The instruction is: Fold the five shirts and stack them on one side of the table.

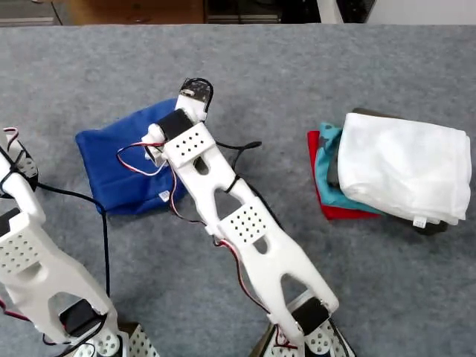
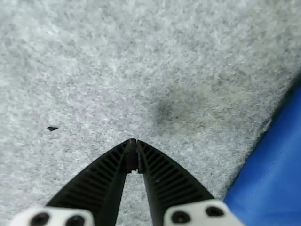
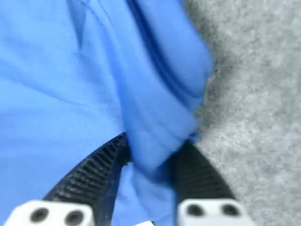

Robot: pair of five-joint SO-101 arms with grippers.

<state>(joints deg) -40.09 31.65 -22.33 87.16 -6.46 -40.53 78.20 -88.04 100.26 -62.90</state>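
Note:
A blue shirt (image 1: 111, 163) lies folded into a rough square left of the table's middle. My right gripper (image 1: 192, 100) is at its far right corner, and in the right wrist view it (image 3: 150, 157) is closing on a fold of the blue shirt (image 3: 56, 84). My left gripper (image 2: 133, 155) is shut with nothing in it, hovering over bare grey felt, with the blue shirt's edge (image 2: 277, 179) beside it. In the high view the left arm (image 1: 18, 171) stands at the table's left edge. A stack of folded shirts (image 1: 401, 171) lies at the right, white on top of dark, teal and red.
The grey felt table (image 1: 297, 89) is clear of other shirts between the blue shirt and the stack. Black cables (image 1: 89, 201) trail from the arms across the near left of the table. The arm bases (image 1: 305, 335) stand at the near edge.

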